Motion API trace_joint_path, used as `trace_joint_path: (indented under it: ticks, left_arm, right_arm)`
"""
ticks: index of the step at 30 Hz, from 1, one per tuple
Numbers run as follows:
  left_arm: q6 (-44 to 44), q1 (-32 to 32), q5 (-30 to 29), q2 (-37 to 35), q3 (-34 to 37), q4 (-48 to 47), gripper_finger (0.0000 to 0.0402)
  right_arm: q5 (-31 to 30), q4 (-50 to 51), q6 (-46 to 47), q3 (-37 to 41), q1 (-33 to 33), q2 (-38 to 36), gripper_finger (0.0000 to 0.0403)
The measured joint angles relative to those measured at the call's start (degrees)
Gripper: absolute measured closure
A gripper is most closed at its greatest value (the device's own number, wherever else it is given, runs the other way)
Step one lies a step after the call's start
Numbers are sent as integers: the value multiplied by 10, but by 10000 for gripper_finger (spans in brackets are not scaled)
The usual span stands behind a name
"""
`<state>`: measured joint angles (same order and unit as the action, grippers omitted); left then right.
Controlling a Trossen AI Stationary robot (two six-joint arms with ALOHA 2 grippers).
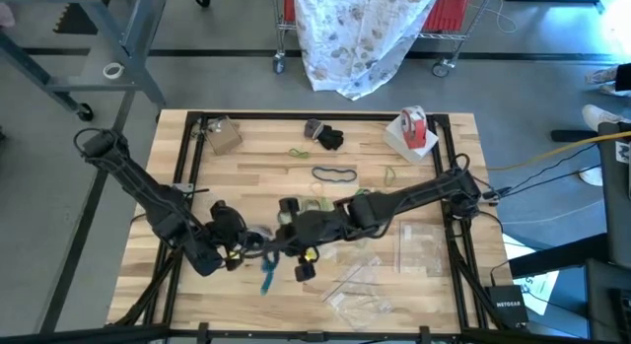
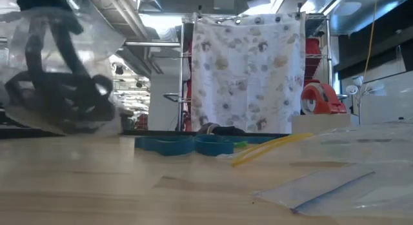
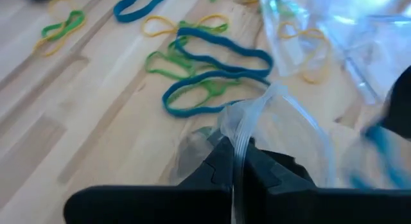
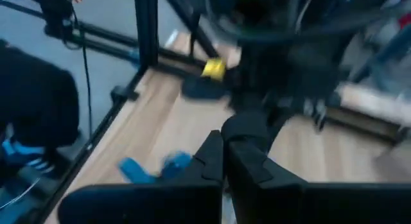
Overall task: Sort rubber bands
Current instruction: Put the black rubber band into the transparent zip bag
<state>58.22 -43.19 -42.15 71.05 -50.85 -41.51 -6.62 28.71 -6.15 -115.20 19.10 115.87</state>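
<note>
Near table middle | left gripper (image 3: 234, 161) clamps clear bag (image 3: 282, 121) (low) | right gripper (image 4: 223, 156) closed

The high view looks down at a slant on the whole bench (image 1: 246, 167). The low view sits at bench height, facing level toward a patterned cloth (image 2: 248, 70), also seen overhead. The left wrist view looks closely past its own claw at the bench surface; the right one looks across the bench to the other arm and the floor.

Matt wooden table (image 1: 256, 167), glossy clear plastic bag (image 3: 289, 128)
</note>
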Motion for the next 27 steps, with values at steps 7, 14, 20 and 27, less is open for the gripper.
trace_joint_path:
  ticks: [7,14,20,27]
  left_arm:
    - [-10,-1,0,6,0,3,401]
    - [11,-7,0,6,0,-16,401]
    - [1,-6,-6,7,0,-15,401]
    - [-6,-6,-6,7,0,3,401]
  right_arm:
    - [-196,81,-60,0,-9,0,394]
    - [-243,202,57,15,-29,2,394]
    - [-100,46,10,15,-17,5,394]
    - [-13,-114,-62,14,-11,6,394]
